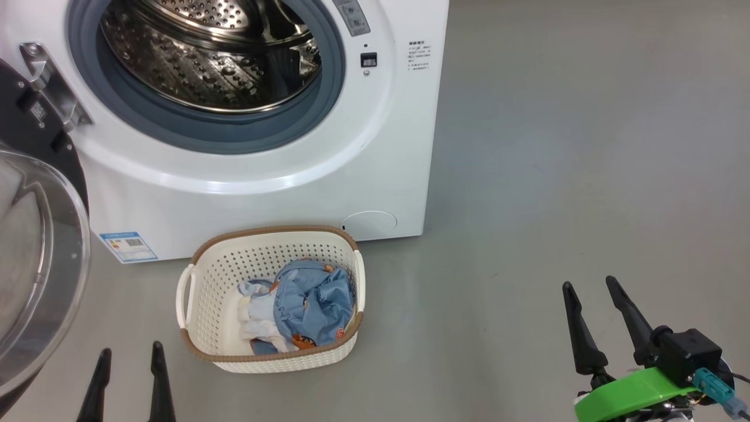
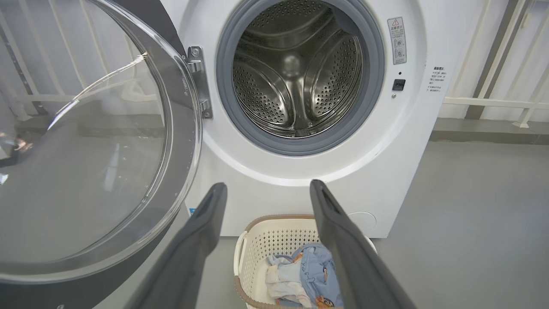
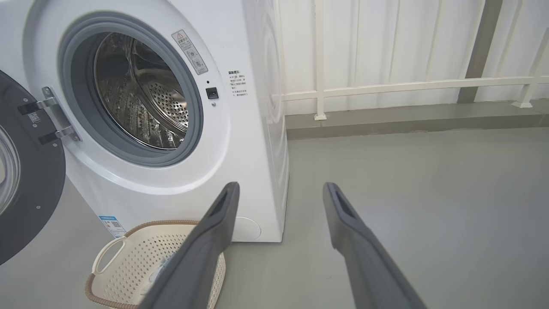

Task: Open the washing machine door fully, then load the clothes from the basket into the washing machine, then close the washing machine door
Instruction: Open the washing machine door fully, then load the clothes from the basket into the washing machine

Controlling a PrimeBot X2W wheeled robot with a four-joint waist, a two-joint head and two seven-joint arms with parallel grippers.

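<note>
Door (image 1: 35, 264) stands open leftward, rim beside your left claw (image 1: 131, 351); clothes (image 1: 310, 302) lie in the basket (image 1: 269, 230), just before the washer (image 1: 263, 193). Both claws gape wide, empty; floor (image 1: 556, 176) stretches around your right claw (image 1: 589, 285).

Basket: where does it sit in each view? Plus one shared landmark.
Head view: basket lower centre-left, on the floor before the washing machine.
Left wrist view: basket at bottom centre.
Right wrist view: basket at bottom left.
Shared landmark: small black square right of the drum opening.

Washing machine door (image 1: 38, 252) partly off-frame
</note>
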